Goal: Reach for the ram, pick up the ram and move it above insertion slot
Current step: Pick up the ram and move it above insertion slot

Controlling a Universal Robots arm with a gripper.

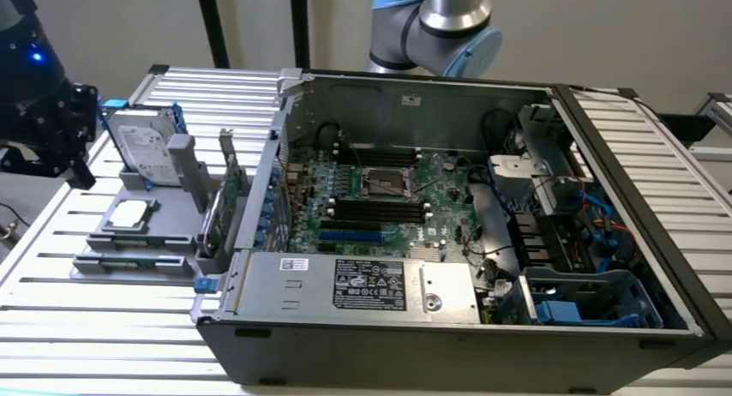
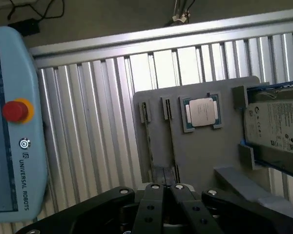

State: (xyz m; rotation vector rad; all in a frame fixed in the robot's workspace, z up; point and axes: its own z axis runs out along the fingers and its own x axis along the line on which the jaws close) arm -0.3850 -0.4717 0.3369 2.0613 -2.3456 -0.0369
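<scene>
Black two-finger tool (image 2: 165,188) — closed, gripping nothing — hovers above grey holder tray (image 2: 200,161). Long thin green ram stick (image 1: 132,261) at tray's 6 o'clock edge in exterior view, axis 9–3, apparently near fingertips.

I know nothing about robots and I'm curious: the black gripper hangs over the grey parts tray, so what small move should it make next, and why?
Probably a short descent toward the long, thin green ram stick. It lies untouched in its holder on the flat grey plastic tray, at the end nearest the exterior camera. The black gripper hangs above that tray, well clear of it.
</scene>
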